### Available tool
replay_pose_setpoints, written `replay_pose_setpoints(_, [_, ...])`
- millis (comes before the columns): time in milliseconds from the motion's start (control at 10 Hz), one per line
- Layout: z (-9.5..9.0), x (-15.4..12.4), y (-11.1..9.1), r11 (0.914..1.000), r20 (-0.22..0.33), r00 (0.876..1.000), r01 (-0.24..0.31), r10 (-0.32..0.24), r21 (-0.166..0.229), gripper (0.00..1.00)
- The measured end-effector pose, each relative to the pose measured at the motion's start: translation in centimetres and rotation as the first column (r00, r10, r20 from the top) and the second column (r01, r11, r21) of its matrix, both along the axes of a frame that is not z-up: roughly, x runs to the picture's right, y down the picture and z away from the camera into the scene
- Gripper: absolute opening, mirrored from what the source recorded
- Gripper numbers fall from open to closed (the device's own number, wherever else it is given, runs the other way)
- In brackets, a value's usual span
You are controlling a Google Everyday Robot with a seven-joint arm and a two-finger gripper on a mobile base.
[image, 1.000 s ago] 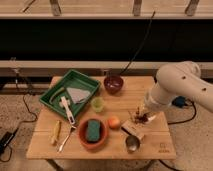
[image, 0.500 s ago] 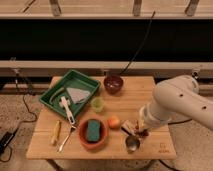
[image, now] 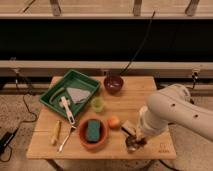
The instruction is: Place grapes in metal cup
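Note:
The metal cup (image: 131, 145) stands near the table's front edge, right of the orange bowl. My gripper (image: 137, 136) hangs from the big white arm (image: 172, 112) and sits directly over the cup, well above its rim. A small dark reddish cluster, the grapes (image: 141, 140), shows at the gripper's tip well above the cup's right rim; the arm hides most of it.
A green tray (image: 54, 97) holding a white brush and a grey cloth is at the left. Also on the table are a translucent green cup (image: 97, 103), a dark red bowl (image: 113, 83), an orange bowl (image: 81, 137) with a green sponge, an orange-pink fruit (image: 114, 122), a tan block (image: 128, 127) and a yellow item (image: 56, 132).
The arm has swung forward and down, carrying the gripper with the dark cluster from the table's middle right to right over the metal cup.

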State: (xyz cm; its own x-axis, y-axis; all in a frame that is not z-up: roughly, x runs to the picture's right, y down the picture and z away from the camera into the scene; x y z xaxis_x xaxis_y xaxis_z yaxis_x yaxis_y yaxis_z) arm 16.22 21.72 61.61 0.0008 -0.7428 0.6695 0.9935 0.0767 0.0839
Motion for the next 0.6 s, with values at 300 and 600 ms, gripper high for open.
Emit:
replay_pose_setpoints(300, [0.04,-0.26,0.7,0.9997,0.004,1.0,0.011,-0.01,-0.023,0.0])
replay_pose_setpoints(600, [0.58,-0.75,1.02,0.9989,0.008,1.0,0.018,-0.018,-0.043,0.0])
